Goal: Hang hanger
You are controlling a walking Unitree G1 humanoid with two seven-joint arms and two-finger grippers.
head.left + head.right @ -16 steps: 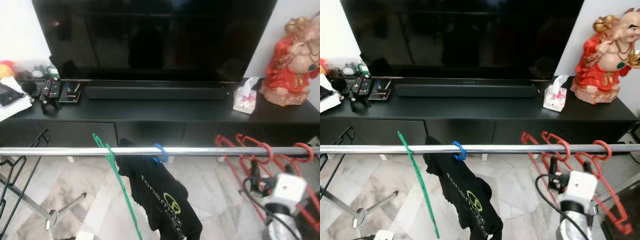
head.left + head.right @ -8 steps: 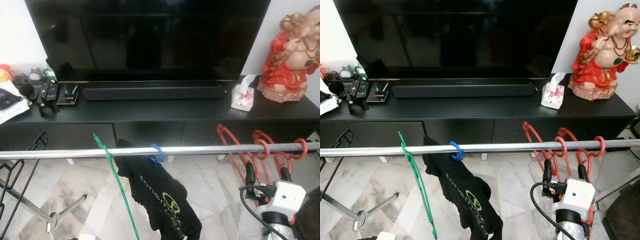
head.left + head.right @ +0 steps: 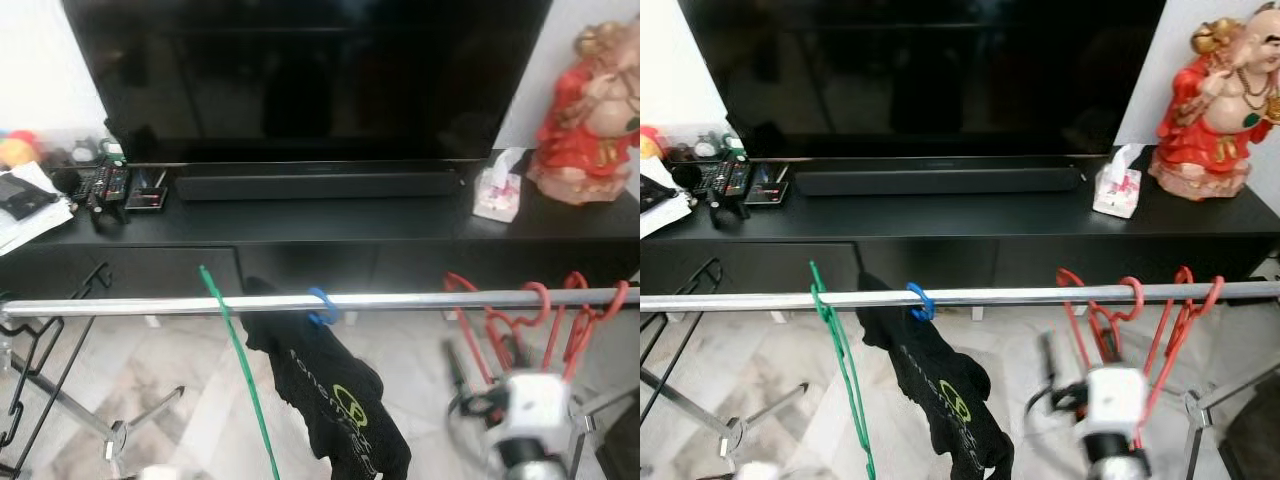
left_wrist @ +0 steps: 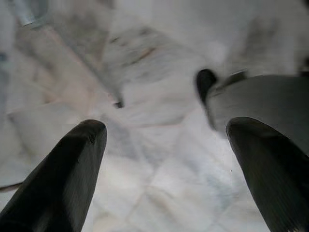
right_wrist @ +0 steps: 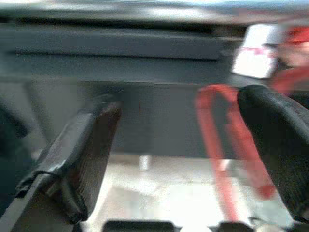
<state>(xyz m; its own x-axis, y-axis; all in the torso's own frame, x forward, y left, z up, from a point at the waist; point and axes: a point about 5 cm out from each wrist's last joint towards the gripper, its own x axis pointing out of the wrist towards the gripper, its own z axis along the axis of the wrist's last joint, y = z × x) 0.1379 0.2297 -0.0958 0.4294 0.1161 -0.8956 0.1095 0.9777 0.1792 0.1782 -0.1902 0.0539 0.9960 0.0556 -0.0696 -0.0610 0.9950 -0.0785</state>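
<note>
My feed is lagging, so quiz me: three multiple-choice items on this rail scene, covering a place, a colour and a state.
1. Where do the red hangers hang on the rail?
A. robot's right end
B. robot's left end
C. middle

2. What colour is the hanger carrying the black shirt?
A. red
B. blue
C. green

3. The right gripper is:
A. shut on a red hanger
B. open, holding nothing
C. shut on the shirt

Answers: 1 A, they cluster below the red statue. 2 B, a blue hook sits over the rail. 3 B, its fingers stand wide apart in the wrist view.
</note>
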